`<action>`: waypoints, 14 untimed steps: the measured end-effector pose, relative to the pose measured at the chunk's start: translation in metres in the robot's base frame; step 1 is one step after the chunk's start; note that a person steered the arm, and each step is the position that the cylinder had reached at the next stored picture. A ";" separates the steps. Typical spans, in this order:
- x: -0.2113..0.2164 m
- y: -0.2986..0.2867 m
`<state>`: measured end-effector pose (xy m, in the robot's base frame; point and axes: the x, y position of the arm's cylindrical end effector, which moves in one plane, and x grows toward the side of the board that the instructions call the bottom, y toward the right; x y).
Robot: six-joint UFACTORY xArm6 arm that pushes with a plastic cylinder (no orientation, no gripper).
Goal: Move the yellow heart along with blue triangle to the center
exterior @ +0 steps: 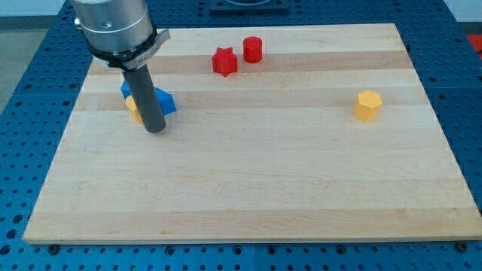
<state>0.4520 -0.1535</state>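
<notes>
Wooden board (256, 188): my tip (154, 131) beside blue triangle (163, 102) and yellow heart (133, 108); no jaws visible

red blocks: 2, star (224, 62) + cylinder (252, 49) | yellow blocks: 2, hexagon (368, 105) + one part-hidden (133, 108) | blue blocks: 2 (164, 101) | rod: 1 | board: 1 (263, 188)

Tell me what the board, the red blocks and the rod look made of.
Board: light wood, probably glued strips; grain and plank seams show, matte. Red star and red cylinder: likely plastic; uniform saturated colour, slight sheen. Rod: dark, smooth, metal or plastic, unclear. My tip sits just below the blue triangle.
</notes>
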 end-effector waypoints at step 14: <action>-0.068 0.072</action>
<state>0.3838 -0.0813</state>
